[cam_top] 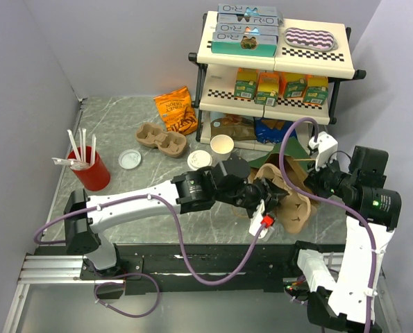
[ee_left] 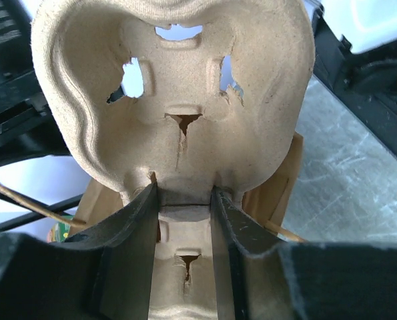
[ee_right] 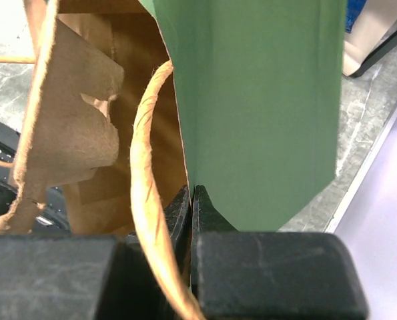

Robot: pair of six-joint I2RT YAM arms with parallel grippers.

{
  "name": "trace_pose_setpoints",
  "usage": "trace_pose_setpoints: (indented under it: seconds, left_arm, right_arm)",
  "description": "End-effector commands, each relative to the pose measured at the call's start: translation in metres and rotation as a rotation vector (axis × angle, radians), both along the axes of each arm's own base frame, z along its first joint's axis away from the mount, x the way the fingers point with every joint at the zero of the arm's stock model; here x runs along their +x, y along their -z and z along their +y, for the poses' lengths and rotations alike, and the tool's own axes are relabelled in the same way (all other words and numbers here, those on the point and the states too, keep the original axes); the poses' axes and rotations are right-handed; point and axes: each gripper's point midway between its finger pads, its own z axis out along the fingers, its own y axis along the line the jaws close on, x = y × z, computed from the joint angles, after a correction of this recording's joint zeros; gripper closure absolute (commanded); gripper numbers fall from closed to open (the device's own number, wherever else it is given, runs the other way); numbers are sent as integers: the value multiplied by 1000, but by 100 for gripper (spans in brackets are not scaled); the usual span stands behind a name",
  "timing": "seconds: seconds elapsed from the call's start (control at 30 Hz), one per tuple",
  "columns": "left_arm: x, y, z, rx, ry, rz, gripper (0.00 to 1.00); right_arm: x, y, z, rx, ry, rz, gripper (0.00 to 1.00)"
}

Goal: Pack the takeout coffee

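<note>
While held at the bag (ee_right: 251,100) mouth, at risk of snagging or tearing.
Grasped at the centre rib of the carrier (ee_left: 178,87) by the left gripper (ee_left: 185,200); clenched on the bag rim by the right gripper (ee_right: 191,197). Likely to catch on the handle (ee_right: 139,153) if pushed in tilted, to rip further at the frayed slots, or to lose the open mouth if let slip from the pinch. Standing apart, at 10 o'clock from that carrier: the coffee (cam_top: 199,160), lidded. Counted: two carriers, the spare carrier (cam_top: 161,139) at 10 o'clock from the coffee; two cream cups, the bare cup (cam_top: 222,145) at 2 o'clock; two lids, the loose lid (cam_top: 130,159) at 9 o'clock; one bag.
</note>
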Motion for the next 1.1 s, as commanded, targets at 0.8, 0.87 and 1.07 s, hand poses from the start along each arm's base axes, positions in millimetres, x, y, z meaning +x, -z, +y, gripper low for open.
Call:
trace_pose_setpoints:
  seconds: [0.8,0.87,1.07]
  left_arm:
    - [-23,-79,45,-226,19,307,99]
    - [-23,-84,47,-261,31,261,99]
    - [-11,-66,30,-233,24,153,99]
  right_arm:
    - [-24,42,5,-8,-39,220,100]
    - [-25,41,8,8,-38,218,100]
    - [-30,42,18,50,-57,233,100]
